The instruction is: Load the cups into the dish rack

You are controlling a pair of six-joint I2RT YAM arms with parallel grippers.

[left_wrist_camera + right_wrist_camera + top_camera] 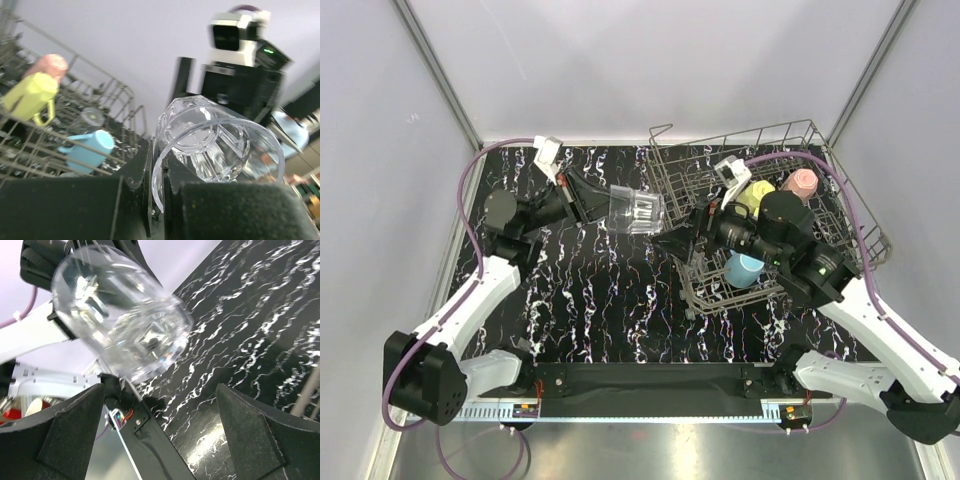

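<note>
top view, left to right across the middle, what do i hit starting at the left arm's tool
left tool → clear glass → right tool → blue cup → pink cup

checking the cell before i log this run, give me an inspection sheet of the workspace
surface: black table top with white veining
job's things: dish rack at far right holds yellow mug, pink mug and blue mug; clear glass held just left of the rack, not yet loaded
clutter: nothing seen
end effectors: left end effector shut on the clear glass at its rim; right end effector open, facing that glass
cables: left purple cable loops beside the left arm; right purple cable arcs over the rack
surroundings: pale walls, metal frame posts
</note>
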